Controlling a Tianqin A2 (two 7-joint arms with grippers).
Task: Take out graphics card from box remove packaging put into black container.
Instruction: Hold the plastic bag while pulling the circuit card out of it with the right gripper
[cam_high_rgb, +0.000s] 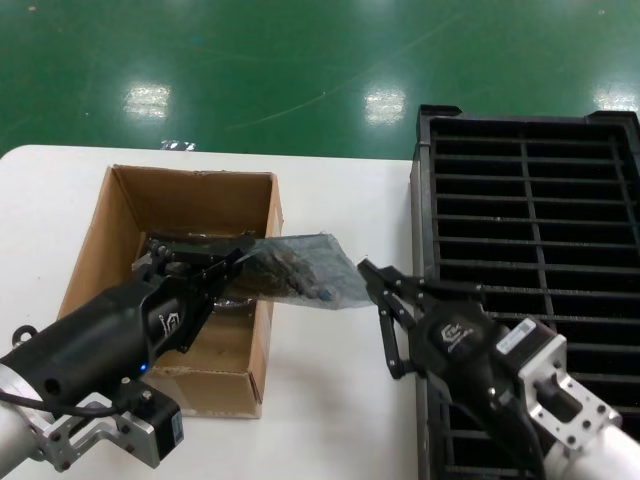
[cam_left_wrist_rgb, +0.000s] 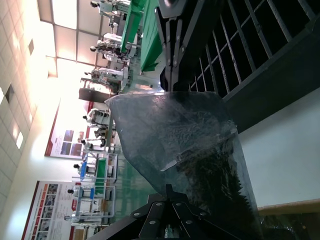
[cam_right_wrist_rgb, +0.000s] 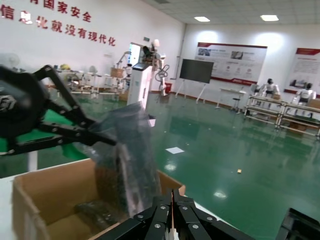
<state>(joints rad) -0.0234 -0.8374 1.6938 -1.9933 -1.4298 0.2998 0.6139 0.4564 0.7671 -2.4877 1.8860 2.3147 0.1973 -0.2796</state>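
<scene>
Graphics card (cam_high_rgb: 275, 268) inside packaging (cam_high_rgb: 300, 268), aloft over right wall of box (cam_high_rgb: 262, 330). Left gripper (cam_high_rgb: 222, 262) fingers clamped on left end; right gripper (cam_high_rgb: 372, 285) fingers closing beside right corner. Risk: thin pinch slipping, bag tearing, card dropping short of black container (cam_high_rgb: 530, 250).

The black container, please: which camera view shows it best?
The head view: the black container shows its rim and slot grid, partly covered by the right arm. The left wrist view catches only part of its dividers; the right wrist view shows just a dark corner.
</scene>
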